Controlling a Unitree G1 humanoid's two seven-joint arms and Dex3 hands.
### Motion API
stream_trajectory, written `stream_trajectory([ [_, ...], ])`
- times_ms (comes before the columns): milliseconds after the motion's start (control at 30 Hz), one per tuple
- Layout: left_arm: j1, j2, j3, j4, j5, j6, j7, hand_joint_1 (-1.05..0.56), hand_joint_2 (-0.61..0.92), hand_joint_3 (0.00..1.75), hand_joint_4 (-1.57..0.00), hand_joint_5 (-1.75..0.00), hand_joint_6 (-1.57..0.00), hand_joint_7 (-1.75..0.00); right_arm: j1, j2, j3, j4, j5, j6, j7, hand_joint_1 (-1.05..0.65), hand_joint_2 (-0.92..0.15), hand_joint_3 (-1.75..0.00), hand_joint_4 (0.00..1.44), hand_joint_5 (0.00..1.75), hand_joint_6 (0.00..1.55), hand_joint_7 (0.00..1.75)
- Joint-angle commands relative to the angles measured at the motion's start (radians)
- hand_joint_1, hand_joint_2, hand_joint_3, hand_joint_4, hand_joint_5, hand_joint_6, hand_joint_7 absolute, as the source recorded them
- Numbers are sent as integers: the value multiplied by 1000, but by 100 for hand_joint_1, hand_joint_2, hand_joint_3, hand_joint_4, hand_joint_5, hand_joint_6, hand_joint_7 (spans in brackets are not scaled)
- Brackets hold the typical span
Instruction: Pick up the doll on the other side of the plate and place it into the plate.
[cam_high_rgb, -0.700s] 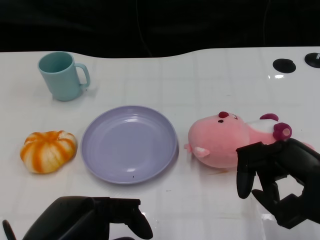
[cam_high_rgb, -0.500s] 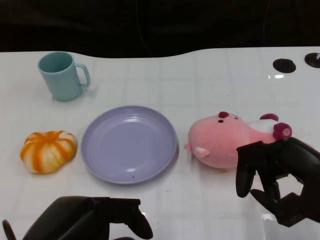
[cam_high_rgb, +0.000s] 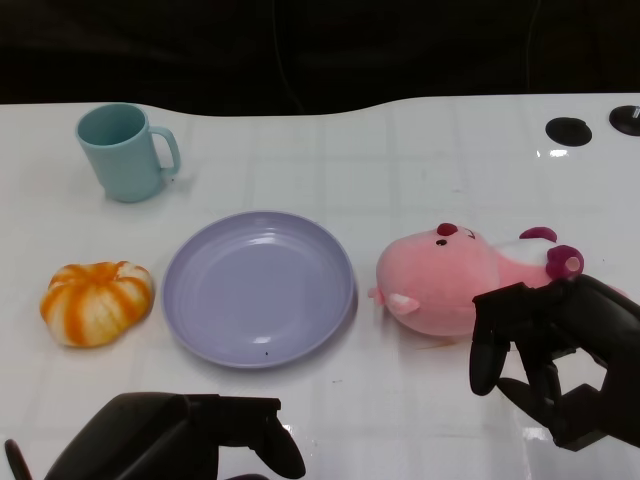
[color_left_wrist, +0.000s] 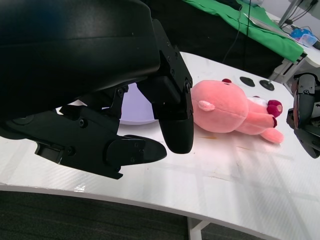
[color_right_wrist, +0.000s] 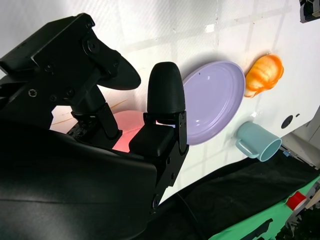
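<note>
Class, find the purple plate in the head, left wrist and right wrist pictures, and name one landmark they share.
Head view: purple plate at centre.
Left wrist view: a pale sliver behind the left hand.
Right wrist view: upper right, beyond the right hand.
Shared landmark: the pink doll, beside the plate.

Bright, even overhead light makes the glossy white table (cam_high_rgb: 420, 150) glare in streaks beyond the right hand (cam_high_rgb: 555, 350), shadows beneath both hands stay soft, and the left hand (color_left_wrist: 100, 85) fills much of its wrist view as a dark, detailed, sharp shape.
</note>
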Motion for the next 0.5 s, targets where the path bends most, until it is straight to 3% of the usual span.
stream_trajectory([
  [33, 2, 10, 12, -3, -4, -2, -14, -22, 92, 41, -62, -163, -70, -91, -9, -17, -3, -10, 1, 1, 7, -7, -43, -117, 89, 171, 84, 129],
  [333, 2, 10, 10, -4, 0, -2, -12, -21, 92, 40, -62, -165, -71, -91, -5, 9, -24, -10, 22, 13, -14, -10, -47, -117, 85, 164, 82, 129],
  [500, 3, 11, 11, -2, -1, -2, -13, -22, 92, 40, -62, -166, -71, -91, -12, 17, -35, -22, 9, 45, -46, -12, -56, -97, 75, 142, 70, 117],
])
